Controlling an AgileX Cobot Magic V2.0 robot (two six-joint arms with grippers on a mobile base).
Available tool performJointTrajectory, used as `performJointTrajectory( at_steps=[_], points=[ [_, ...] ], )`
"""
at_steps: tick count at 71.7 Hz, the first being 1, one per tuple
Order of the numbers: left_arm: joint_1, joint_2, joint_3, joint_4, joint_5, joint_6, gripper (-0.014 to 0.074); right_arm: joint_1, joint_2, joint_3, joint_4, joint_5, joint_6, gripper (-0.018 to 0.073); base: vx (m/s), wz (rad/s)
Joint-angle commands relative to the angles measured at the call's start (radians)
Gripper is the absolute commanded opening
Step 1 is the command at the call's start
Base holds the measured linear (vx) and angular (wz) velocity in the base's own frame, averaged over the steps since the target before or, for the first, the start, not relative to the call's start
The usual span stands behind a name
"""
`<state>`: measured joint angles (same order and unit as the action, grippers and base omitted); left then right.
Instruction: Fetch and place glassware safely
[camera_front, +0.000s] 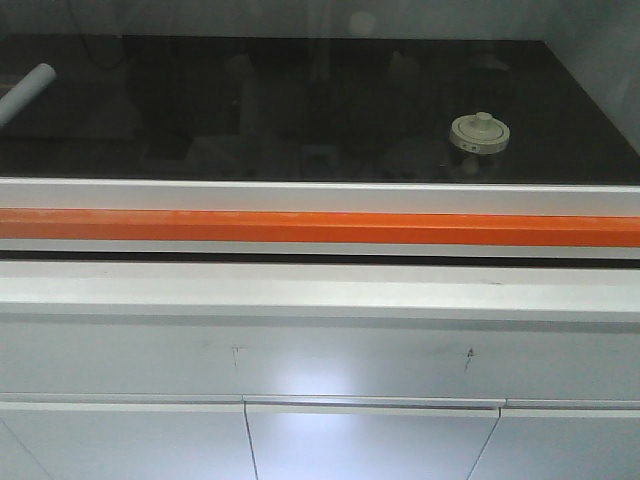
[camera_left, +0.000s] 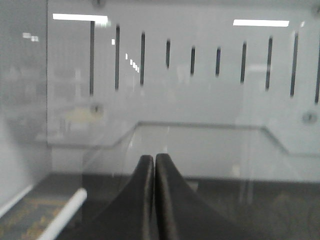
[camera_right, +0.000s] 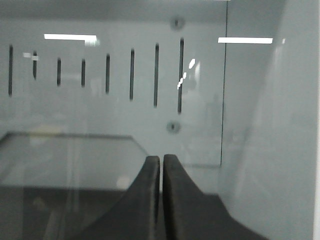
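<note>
Task's thing: a glass jar (camera_front: 481, 138), small and squat, standing upright on the black worktop (camera_front: 300, 110).
Jar's lid: a round, cream-white lid (camera_front: 481, 131), wider than it is tall, with a small knob (camera_front: 483, 118) rising from its middle.
Lid's rim: a few small dark marks on the side facing the front camera; too small for me to read.
Jar's body: only a low band shows under the lid, clear and hard to tell from the dark surface, with a faint reflection just below it.
Jar's place: right of the worktop's middle, about halfway back, alone and well apart from everything else.
My left pincer (camera_left: 154, 157): clenched, its two dark fingers pressed flat against each other with nothing between them, held up off the worktop.
My right pincer (camera_right: 161, 159): clenched in the same way, fingers together and gripping nothing.
Jar from my wrists: I cannot make it out with certainty in either wrist view; both are hazy.
White tube (camera_front: 27, 90): lying slanted at the worktop's far left edge, well apart from the jar; it also shows low and left of my left pincer.
Back wall (camera_left: 200, 100): pale grey, with a row of dark upright slots.
Front edge: an orange strip (camera_front: 320, 227) runs the full width, with a white cabinet front (camera_front: 320, 350) below it.
</note>
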<state>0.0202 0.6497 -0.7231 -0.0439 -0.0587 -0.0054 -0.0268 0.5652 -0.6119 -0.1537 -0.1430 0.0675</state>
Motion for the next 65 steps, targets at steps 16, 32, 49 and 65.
performJointTrajectory(
  at_steps=[16, 32, 49, 65],
  points=[
    [-0.001, 0.064, -0.034, -0.01, 0.178, -0.008, -0.0007, -0.004, 0.138, -0.027, 0.056, 0.136, 0.073, -0.0003, 0.0, 0.0],
    [-0.009, 0.072, 0.052, -0.011, 0.332, -0.008, -0.0007, 0.053, 0.138, 0.007, 0.055, 0.318, 0.057, -0.0003, 0.0, 0.0],
    [-0.017, 0.072, 0.313, -0.006, 0.018, -0.004, -0.0007, 0.139, 0.138, 0.289, 0.057, -0.06, 0.046, -0.0003, 0.0, 0.0],
    [-0.017, 0.072, 0.518, 0.102, -0.399, -0.004, -0.0007, 0.135, 0.187, 0.482, 0.076, -0.467, -0.03, -0.0003, 0.0, 0.0]
  ],
)
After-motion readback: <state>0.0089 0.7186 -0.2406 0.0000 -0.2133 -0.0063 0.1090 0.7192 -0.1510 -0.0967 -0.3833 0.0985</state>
